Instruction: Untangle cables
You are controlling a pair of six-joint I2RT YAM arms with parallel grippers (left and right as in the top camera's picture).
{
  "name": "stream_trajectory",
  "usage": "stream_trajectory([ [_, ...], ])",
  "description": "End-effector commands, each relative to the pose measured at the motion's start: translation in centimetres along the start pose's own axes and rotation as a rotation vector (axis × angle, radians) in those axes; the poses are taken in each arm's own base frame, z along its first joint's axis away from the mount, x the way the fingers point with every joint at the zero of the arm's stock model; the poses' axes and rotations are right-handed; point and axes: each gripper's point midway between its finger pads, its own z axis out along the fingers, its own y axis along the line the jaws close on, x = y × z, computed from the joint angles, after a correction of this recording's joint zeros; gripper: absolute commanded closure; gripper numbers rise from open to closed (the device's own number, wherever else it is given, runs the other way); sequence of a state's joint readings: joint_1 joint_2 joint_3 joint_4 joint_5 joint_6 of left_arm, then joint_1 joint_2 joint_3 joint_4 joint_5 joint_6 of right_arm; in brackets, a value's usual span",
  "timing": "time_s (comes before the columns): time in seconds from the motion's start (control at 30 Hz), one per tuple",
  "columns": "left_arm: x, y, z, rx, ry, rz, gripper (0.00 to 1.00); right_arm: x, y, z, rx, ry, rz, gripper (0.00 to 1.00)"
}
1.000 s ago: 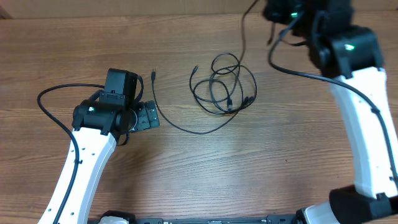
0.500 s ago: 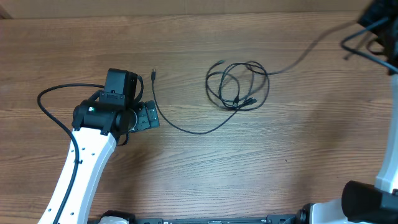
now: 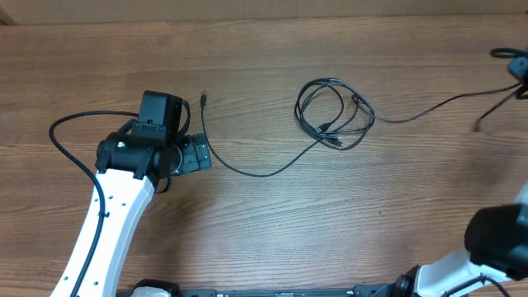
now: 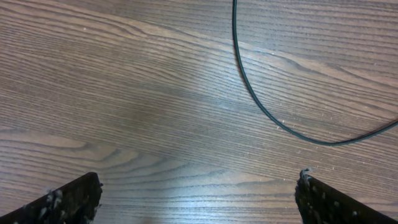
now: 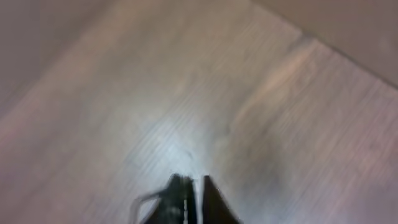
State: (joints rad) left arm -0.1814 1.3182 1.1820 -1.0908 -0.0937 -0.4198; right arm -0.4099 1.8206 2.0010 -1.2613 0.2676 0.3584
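Observation:
The cables [image 3: 334,115] lie as a loose black coil at the table's middle right. One strand [image 3: 247,172] curves left from it and ends in a plug [image 3: 204,97]. Another strand [image 3: 445,103] runs right toward my right gripper [image 3: 518,68] at the frame's edge. The right wrist view is blurred: my right gripper [image 5: 198,183] shows its fingers nearly together with a thin gap, and a thin loop shows beside the left finger. My left gripper [image 3: 198,154] rests open just left of the curved strand. In the left wrist view that gripper [image 4: 198,180] holds nothing, and the cable [image 4: 261,109] lies ahead of it.
The wooden table [image 3: 264,231] carries nothing else. The left arm's own thick black cable [image 3: 66,132] loops out at the left. The table's back edge [image 3: 247,22] meets a wall.
My right arm has swung from the top middle out to the far right edge. The coil has slid right with it, and one strand is drawn out toward the right. The left arm has not moved.

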Motion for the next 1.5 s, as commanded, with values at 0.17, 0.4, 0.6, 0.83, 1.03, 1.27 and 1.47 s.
stream_trajectory([
  [0.17, -0.1, 0.0, -0.2, 0.009, -0.009, -0.011, 0.00, 2.4, 6.7, -0.8, -0.328, 0.113, -0.131, 0.37],
  [0.4, -0.1, 0.0, -0.2, 0.009, -0.009, -0.011, 0.00, 7.6, 13.6, -4.5, -0.652, 0.207, -0.446, 0.23],
  [0.6, 0.0, 0.0, -0.2, 0.011, -0.008, -0.011, 0.00, 13.2, 16.8, -4.9, -0.678, 0.235, -0.732, 0.18],
  [0.83, 0.0, -0.1, -0.2, 0.012, -0.008, -0.011, 0.00, 20.4, 19.4, -2.1, -0.679, 0.302, -0.879, 0.15],
  [1.03, 0.0, -0.1, -0.2, 0.012, -0.008, -0.011, 0.01, 25.4, 21.5, 0.4, -0.708, 0.280, -0.957, 0.15],
  [1.27, 0.0, -0.1, -0.2, 0.012, -0.007, -0.011, 0.00, 29.0, 22.7, 3.7, -0.704, 0.197, -0.973, 0.21],
  [1.47, 0.0, -0.1, -0.2, 0.013, -0.007, -0.011, 0.01, 30.3, 22.6, 5.4, -0.720, 0.168, -0.946, 0.37],
])
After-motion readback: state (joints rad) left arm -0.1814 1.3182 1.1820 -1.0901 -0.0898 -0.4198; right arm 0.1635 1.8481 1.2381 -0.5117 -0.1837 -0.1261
